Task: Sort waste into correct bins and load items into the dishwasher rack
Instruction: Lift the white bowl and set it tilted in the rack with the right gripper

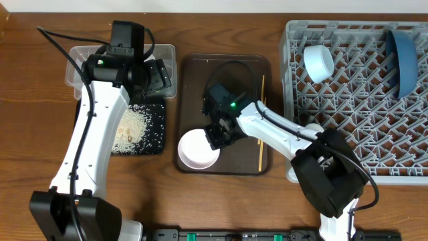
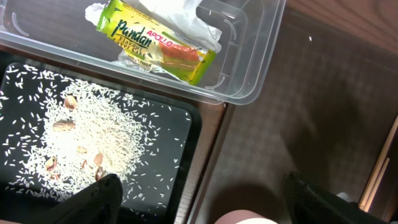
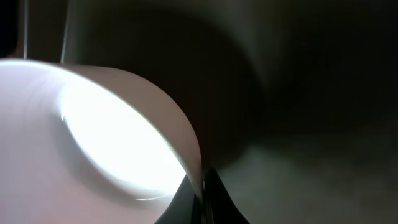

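Observation:
The white bowl [image 1: 198, 150] sits on the brown serving tray [image 1: 194, 67]; my right gripper [image 1: 217, 137] is shut on its rim [image 3: 186, 149]. The chopsticks [image 1: 261, 120] lie on the same tray and show in the left wrist view [image 2: 380, 171]. My left gripper [image 1: 157, 77] hangs open and empty to the left of the tray. The clear tub [image 2: 249, 74] holds the yellow-green wrapper [image 2: 155, 43] and the white napkin [image 2: 186, 18]. The black tray [image 1: 157, 130] holds rice [image 2: 93, 134]. The grey rack [image 1: 348, 134] holds the pale cup [image 1: 318, 63] and the dark blue dish [image 1: 403, 60]. The light blue bowl is in the rack.
The rack fills the right side of the table. The tub [image 1: 73, 67] and black tray stand at the left under my left arm. Brown nut pieces [image 2: 62, 124] lie among the rice.

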You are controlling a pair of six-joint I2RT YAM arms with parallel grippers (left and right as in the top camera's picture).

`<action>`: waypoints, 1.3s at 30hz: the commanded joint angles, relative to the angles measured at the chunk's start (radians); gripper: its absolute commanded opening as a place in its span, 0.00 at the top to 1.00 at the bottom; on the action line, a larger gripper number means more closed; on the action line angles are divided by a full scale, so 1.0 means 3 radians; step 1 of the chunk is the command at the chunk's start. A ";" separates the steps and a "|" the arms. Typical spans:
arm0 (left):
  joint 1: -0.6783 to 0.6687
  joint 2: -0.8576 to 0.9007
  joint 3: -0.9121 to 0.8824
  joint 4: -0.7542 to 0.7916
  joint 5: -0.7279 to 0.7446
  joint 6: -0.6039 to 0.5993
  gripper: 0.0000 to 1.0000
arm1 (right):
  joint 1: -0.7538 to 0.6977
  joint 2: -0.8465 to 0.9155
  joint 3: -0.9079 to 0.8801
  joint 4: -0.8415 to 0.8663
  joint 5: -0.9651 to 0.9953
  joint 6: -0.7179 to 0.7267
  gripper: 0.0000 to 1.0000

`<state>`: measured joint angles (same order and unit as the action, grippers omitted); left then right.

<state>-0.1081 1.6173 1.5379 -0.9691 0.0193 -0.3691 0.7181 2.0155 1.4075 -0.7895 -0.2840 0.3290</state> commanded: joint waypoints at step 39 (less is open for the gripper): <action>0.0010 -0.0042 0.0055 -0.0009 -0.0031 0.0003 0.15 | -0.1523 -0.1006 0.0270 -0.1391 0.5206 -0.0057 0.99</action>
<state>-0.1081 1.6173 1.5379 -0.9688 0.0189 -0.3691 0.2661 1.7042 1.5230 -1.2491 1.2339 0.3969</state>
